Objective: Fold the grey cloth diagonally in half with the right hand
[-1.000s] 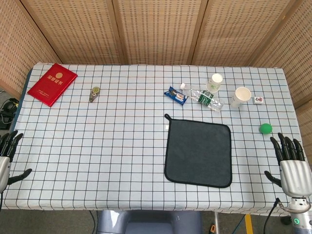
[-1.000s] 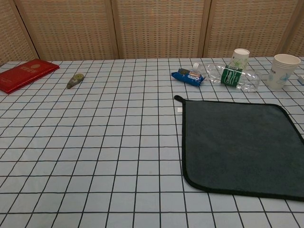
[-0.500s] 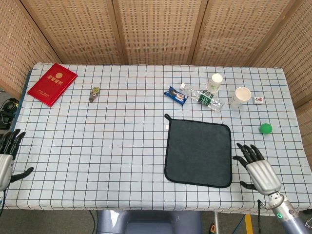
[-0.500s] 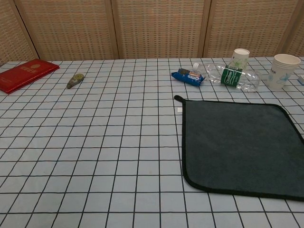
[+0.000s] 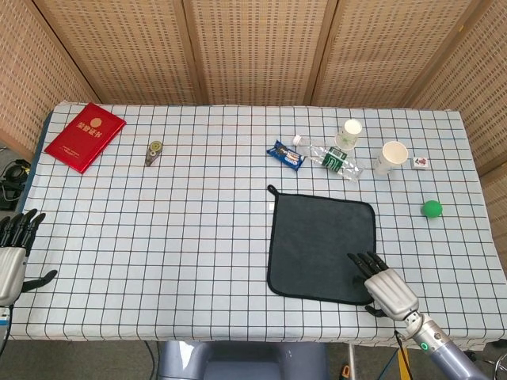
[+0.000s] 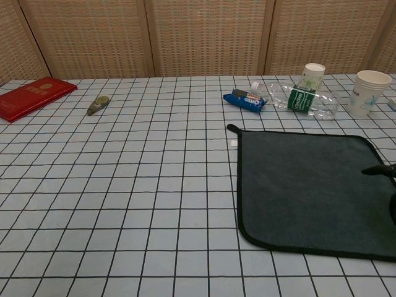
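A plastic bottle (image 5: 336,159) and paper cups (image 5: 392,156) stand beyond the grey cloth (image 5: 322,248). The right hand (image 5: 383,286), fingers spread and holding nothing, sits over the cloth's near right corner.

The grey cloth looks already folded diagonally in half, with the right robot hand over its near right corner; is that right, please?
Not quite: the grey cloth lies flat and unfolded, as the head view shows. The right robot hand is indeed over its near right corner.

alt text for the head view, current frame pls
Seen from above, the robot's right hand, fingers spread, is over the near right corner of a flat, unfolded grey cloth on a checked tablecloth. Its left hand sits open off the table's left edge. A red booklet, a plastic bottle and two paper cups lie further back.
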{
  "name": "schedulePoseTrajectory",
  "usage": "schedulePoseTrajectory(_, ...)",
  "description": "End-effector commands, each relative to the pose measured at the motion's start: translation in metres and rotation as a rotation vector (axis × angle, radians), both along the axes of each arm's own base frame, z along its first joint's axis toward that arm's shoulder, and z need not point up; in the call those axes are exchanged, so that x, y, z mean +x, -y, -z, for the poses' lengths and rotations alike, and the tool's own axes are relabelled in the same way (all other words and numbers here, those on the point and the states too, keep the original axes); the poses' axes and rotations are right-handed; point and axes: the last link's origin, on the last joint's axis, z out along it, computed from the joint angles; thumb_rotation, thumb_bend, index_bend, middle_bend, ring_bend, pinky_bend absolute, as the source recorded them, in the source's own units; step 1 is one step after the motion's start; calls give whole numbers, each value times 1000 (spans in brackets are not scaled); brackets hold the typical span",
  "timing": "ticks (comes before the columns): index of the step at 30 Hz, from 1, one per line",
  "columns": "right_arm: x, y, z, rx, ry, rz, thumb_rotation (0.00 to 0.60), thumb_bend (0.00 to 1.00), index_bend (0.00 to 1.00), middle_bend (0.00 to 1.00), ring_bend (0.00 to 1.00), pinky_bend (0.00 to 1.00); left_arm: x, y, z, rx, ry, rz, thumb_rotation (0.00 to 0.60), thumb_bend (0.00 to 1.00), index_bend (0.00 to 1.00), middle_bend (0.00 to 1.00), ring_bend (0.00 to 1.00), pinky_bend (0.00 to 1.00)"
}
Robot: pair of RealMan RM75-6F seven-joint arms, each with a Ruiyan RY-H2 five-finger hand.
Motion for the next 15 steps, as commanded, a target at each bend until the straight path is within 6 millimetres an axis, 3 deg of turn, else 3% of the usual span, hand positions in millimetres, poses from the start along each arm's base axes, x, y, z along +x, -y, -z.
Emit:
schedulePoseTrajectory(1,-5,-2,6,8,-12,-1,600,418,471,23,0,0,0,0,0,1,4,-1,600,0,0,0,0,0)
schedulePoseTrajectory(15,-18,-9,18,23,-46,-11,600,453,486,27,0,0,3,1,0,1,7,7,600,0,0,0,0,0)
